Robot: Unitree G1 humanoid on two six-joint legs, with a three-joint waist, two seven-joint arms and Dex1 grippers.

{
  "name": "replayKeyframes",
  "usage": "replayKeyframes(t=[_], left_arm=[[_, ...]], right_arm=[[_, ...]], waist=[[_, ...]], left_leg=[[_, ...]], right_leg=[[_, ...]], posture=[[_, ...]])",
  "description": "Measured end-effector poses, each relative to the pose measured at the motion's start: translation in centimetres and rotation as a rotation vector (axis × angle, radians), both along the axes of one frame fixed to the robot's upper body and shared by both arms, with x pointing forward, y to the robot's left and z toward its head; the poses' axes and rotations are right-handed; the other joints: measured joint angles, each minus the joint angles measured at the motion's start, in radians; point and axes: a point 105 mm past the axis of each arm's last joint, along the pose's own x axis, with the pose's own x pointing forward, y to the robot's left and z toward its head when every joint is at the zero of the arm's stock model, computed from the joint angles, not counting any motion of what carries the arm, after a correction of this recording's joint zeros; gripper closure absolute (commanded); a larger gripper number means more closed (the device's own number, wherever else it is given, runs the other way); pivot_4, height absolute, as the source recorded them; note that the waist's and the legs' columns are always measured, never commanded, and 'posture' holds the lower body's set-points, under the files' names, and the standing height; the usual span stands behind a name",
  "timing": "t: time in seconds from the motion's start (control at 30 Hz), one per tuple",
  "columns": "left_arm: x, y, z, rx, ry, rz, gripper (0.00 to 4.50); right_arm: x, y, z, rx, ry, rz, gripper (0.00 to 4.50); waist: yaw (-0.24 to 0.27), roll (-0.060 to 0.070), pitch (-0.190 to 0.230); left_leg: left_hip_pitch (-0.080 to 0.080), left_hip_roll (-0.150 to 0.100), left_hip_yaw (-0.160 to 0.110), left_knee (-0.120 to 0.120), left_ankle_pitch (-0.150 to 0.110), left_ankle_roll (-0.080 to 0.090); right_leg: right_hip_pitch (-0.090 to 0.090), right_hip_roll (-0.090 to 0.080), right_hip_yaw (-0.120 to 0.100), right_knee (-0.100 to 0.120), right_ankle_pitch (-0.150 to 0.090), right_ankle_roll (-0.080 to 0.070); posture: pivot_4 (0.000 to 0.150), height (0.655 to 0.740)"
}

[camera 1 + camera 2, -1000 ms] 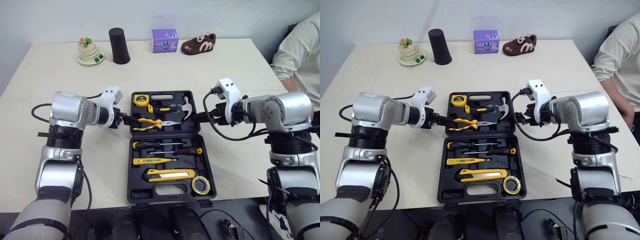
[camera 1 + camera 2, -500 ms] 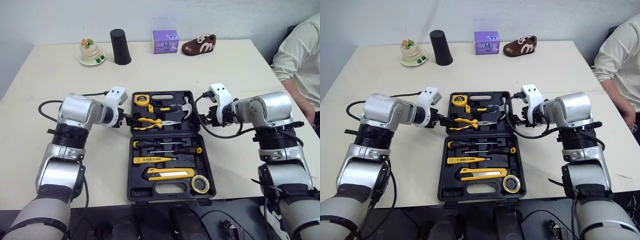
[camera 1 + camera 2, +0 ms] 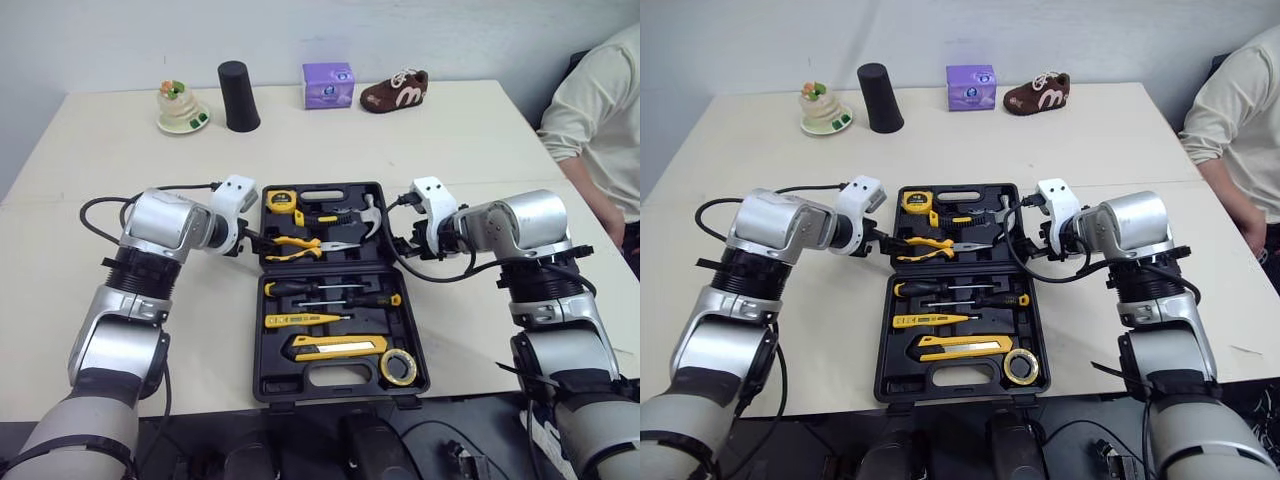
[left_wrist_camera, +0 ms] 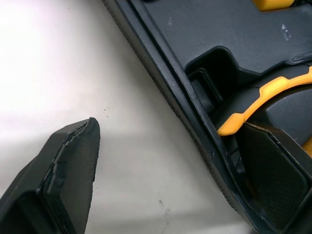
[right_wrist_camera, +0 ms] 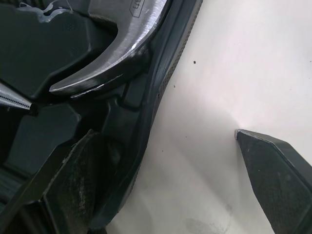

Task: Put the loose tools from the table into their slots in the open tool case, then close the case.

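You'd nudged the left end effector [image 3: 255, 241] and right end effector [image 3: 400, 243] inward, both wide open astride the case [image 3: 258, 340] rim. The tools [image 3: 300, 321] looked slotted, so only closing remained.

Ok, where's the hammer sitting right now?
In the head views the hammer sits in the far half of the tool case, at its right edge, beyond the pliers and beside the right gripper.

Fingers [image 4: 63, 181] astride tool case [image 4: 181, 100] rim

Both forearms bend inward at elbow height. The left claw [image 3: 250, 243] points toward 3 o'clock and the right claw [image 3: 399, 244] toward 9 o'clock, each with fingers spread apart.
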Motion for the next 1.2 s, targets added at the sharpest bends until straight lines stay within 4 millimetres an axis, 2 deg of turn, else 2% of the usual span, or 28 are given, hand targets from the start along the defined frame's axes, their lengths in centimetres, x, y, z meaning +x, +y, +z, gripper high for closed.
replayKeyframes(t=[0.1,0.2,0.27,0.3,0.33,0.4,0.7,0.87,0.97,1.07,1.2], left_arm=[[-0.2,-0.1,-0.2,-0.016,0.015,0.011,0.79],[-0.9,-0.6,-0.5,-0.034,0.039,-0.007,2.13],[-1.1,-1.0,-0.5,-0.042,0.041,-0.021,2.85],[-1.1,-1.2,-0.5,-0.045,0.042,-0.026,3.07],[-1.0,-1.3,-0.5,-0.045,0.041,-0.025,3.50],[-1.0,-1.5,-0.6,-0.054,0.043,-0.022,3.94],[-0.9,-2.0,-0.9,-0.120,0.057,0.024,4.09],[-0.6,-2.1,-0.5,-0.168,-0.006,0.030,4.12],[0.2,-2.2,0.1,-0.182,-0.134,0.002,4.16],[1.0,-2.3,1.9,-0.152,-0.358,-0.078,4.18],[1.1,-2.2,3.1,-0.126,-0.543,-0.138,4.20]], right_arm=[[0.2,0.2,-0.2,0.000,0.000,-0.007,0.73],[0.2,1.1,-0.3,0.017,-0.002,0.016,2.19],[0.3,1.5,-0.2,0.022,-0.003,0.024,2.91],[0.3,1.6,-0.1,0.025,-0.001,0.027,3.15],[0.3,1.6,0.0,0.021,0.000,0.023,3.67],[0.5,1.4,0.3,0.014,0.001,0.007,4.49],[0.5,1.0,0.1,0.048,0.020,-0.054,4.50],[0.5,0.8,0.3,0.074,-0.020,-0.073,4.50],[0.9,0.6,1.4,0.095,-0.135,-0.072,4.50],[1.0,0.3,3.1,0.038,-0.343,-0.020,4.50],[0.6,-0.1,3.9,-0.013,-0.552,0.030,4.50]], waist=[[-0.002,0.000,0.000],[-0.003,0.000,0.000],[-0.003,0.000,-0.001],[-0.003,0.000,-0.001],[-0.003,0.001,-0.001],[-0.002,0.001,-0.002],[0.005,0.002,-0.004],[0.008,0.002,-0.003],[0.007,0.005,-0.001],[0.006,0.005,0.000],[0.003,0.005,0.000]], left_leg=[[0.004,-0.001,0.001,-0.001,0.000,0.000],[0.005,0.000,0.001,-0.003,0.000,0.000],[0.006,0.000,0.001,-0.003,0.000,0.000],[0.006,0.000,0.001,-0.003,0.000,0.000],[0.006,0.000,0.001,-0.002,0.000,0.000],[0.008,0.000,0.001,-0.002,0.000,0.000],[0.012,-0.001,-0.002,-0.003,0.000,0.000],[0.011,-0.002,-0.003,-0.003,0.000,0.000],[0.009,-0.002,-0.002,-0.003,0.001,0.001],[-0.004,-0.002,-0.001,-0.004,0.001,0.000],[-0.014,-0.001,0.001,-0.006,0.001,0.000]], right_leg=[[0.004,0.000,0.001,0.000,0.000,0.000],[0.004,0.000,0.001,-0.001,0.000,0.000],[0.004,0.000,0.001,-0.001,0.000,0.000],[0.004,0.000,0.001,-0.001,0.000,0.000],[0.005,0.000,0.001,-0.001,0.000,0.000],[0.007,0.000,0.001,-0.001,0.000,0.000],[0.015,0.000,-0.001,-0.004,0.000,0.000],[0.014,-0.001,-0.002,-0.004,0.000,0.000],[0.012,-0.001,-0.001,-0.004,0.001,0.001],[-0.003,0.000,-0.001,-0.004,0.001,0.001],[-0.015,-0.001,0.001,-0.007,0.001,0.001]], posture=[[0.150,0.7386],[0.150,0.7386],[0.150,0.7386],[0.150,0.7386],[0.150,0.7386],[0.150,0.7386],[0.150,0.7386],[0.150,0.7386],[0.150,0.7386],[0.150,0.7386],[0.150,0.7386]])
